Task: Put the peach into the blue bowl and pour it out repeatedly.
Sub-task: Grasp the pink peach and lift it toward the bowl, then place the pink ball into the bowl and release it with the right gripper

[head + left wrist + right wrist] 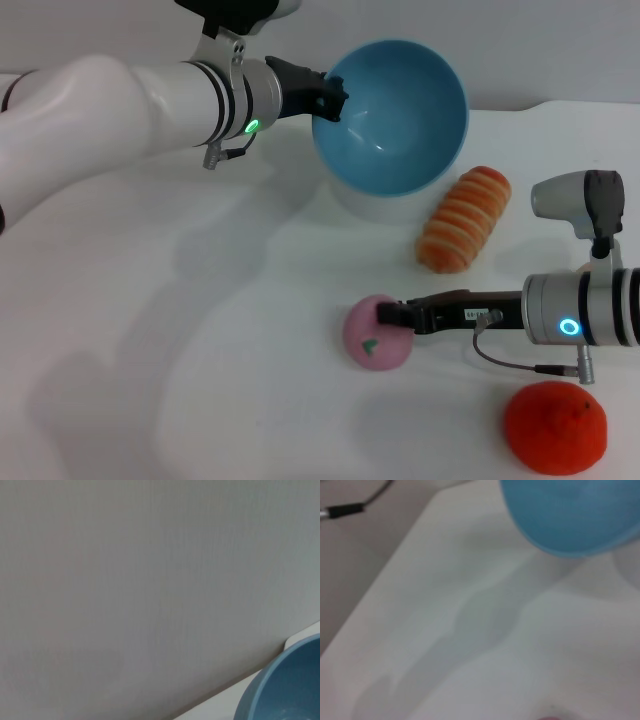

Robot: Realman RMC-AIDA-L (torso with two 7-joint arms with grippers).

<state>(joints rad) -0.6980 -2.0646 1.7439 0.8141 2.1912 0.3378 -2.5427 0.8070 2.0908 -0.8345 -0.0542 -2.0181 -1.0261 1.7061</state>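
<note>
Nearest the camera, by the bench's front right corner, sits a bumpy orange fruit (555,428), resting alone on the white bench (200,330). Just behind it the right arm reaches in level from the right edge, its forearm horizontal and its wrist ring lit. At its end, the right gripper (392,315) has its dark fingers closed against the right side of the peach (375,335), which rests on the bench a little right of centre, toward the front edge. Whether the peach is lifted at all cannot be told; it looks to be sitting on the surface.

Across the back left, the left arm stretches in from the left edge, nearly level, with a green light on its wrist. Its left gripper (328,102) is clamped on the left rim of the blue bowl (395,115), holding it raised near the back edge and tipped so its mouth faces forward. Nothing lies inside the bowl; its glossy inside shows bare. A pale rounded shadow shows just beneath it.

Between bowl and right arm lies a striped orange bread roll (463,218), angled toward the back right corner.
</note>
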